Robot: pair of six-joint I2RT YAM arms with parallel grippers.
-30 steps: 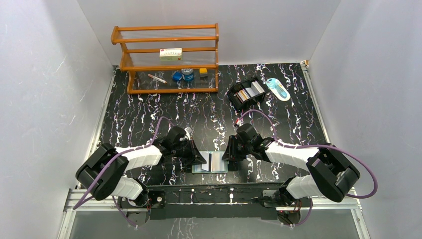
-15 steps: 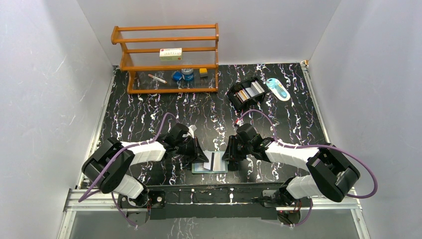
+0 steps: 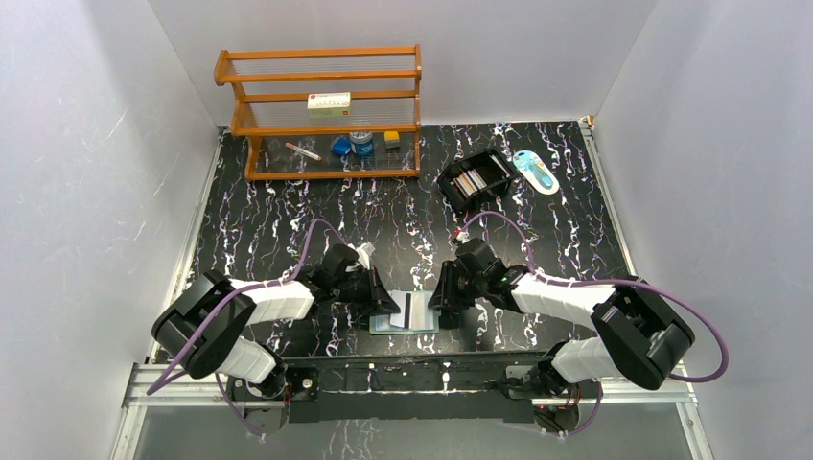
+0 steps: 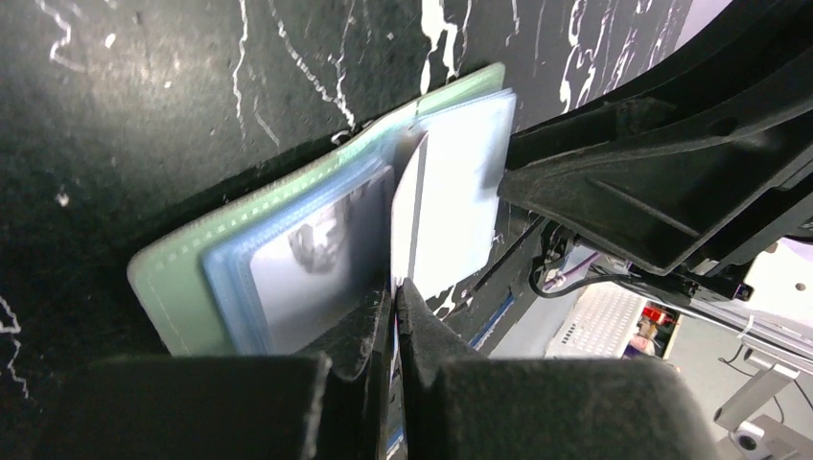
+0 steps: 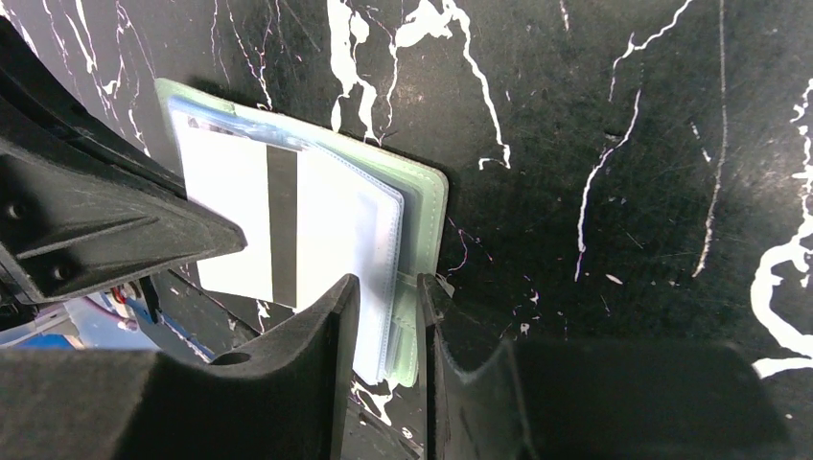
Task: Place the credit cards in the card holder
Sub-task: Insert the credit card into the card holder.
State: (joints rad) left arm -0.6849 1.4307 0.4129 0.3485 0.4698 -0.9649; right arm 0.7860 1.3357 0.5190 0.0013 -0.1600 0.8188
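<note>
Marble tabletop (image 3: 288, 216), card (image 4: 410, 216) half inside holder (image 4: 177, 264)

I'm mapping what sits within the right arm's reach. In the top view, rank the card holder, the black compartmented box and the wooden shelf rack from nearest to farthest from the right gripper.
1. The card holder, at the right gripper, near edge of the table.
2. The black compartmented box, farther back, slightly right.
3. The wooden shelf rack, far back on the left.

Your left gripper (image 4: 395, 299) pinches white card (image 4: 410, 218) edge-on, standing over open card holder (image 4: 288, 251); right gripper (image 4: 614, 196) alongside.
</note>
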